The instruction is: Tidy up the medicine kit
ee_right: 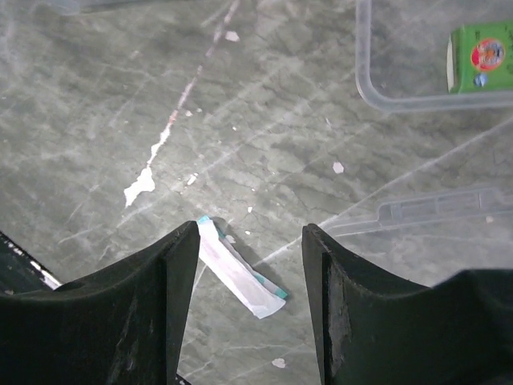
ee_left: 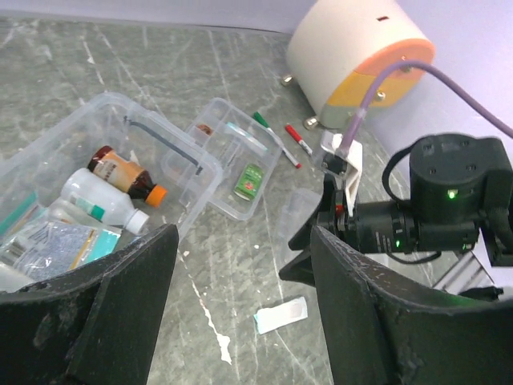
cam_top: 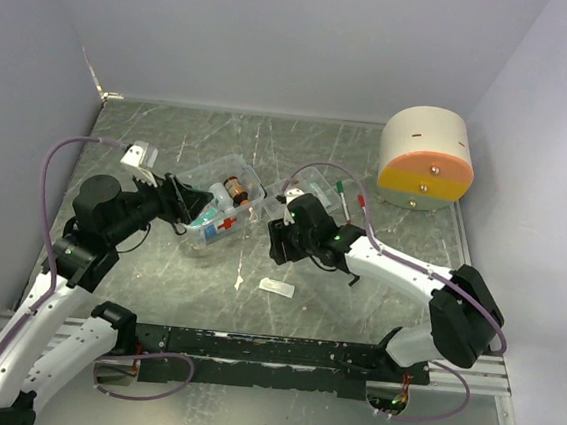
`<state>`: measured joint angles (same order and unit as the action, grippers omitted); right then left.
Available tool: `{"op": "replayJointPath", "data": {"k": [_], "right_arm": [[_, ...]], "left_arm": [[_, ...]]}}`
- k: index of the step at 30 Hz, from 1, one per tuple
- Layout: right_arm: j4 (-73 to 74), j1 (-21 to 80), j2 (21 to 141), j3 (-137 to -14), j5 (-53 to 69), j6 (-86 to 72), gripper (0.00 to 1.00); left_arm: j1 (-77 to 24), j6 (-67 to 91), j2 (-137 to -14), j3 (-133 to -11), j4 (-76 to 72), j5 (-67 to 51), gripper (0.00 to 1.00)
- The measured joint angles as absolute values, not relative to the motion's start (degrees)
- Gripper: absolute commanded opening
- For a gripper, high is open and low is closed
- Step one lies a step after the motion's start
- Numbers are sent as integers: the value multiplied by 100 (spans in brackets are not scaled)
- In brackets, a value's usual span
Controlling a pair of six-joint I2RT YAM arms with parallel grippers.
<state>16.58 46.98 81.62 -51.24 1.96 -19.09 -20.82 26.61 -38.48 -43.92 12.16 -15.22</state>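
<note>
The medicine kit [cam_top: 206, 180] is a clear box left of centre, holding a brown bottle [cam_top: 234, 188] and a white bottle [ee_left: 100, 204]; a red cross [cam_top: 224, 224] marks its near wall. Its clear divided tray insert [cam_top: 311, 187] lies beside it on the right with a green packet [ee_left: 252, 180] inside. My left gripper [cam_top: 189, 204] hovers open and empty at the box's near left side. My right gripper [cam_top: 279, 240] is open just above a white plaster strip [ee_right: 240, 269], which lies flat on the table below its fingers [ee_right: 172, 265], untouched.
A green pen [cam_top: 340, 190] and a red pen [cam_top: 361, 202] lie right of the tray insert. A cream, orange and yellow drum [cam_top: 426, 158] stands at the back right. A flat clear plastic piece [ee_right: 433, 210] lies near the right gripper. Grey walls close three sides.
</note>
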Motion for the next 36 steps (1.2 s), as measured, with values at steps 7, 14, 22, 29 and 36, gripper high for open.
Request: {"op": "replayJointPath", "data": {"k": [7, 14, 22, 29, 36], "right_arm": [[1653, 4958, 8353, -4952, 45, -2231, 58], [1632, 5120, 8477, -4814, 67, -2294, 58], [1793, 5225, 8781, -4810, 110, -2224, 58], [1916, 5275, 8805, -4792, 550, -1964, 58], [2097, 5522, 8993, -4768, 338, -1721, 53]], "left_arm": [[-2082, 2663, -3944, -4517, 1450, -1125, 77], [-2082, 2703, -3938, -4517, 1514, -843, 77], [-2082, 2746, -4051, -4517, 1511, -628, 77], [-2082, 2746, -4112, -4517, 1531, -517, 77], [-2082, 2749, -4117, -4517, 1527, -510, 77]]}}
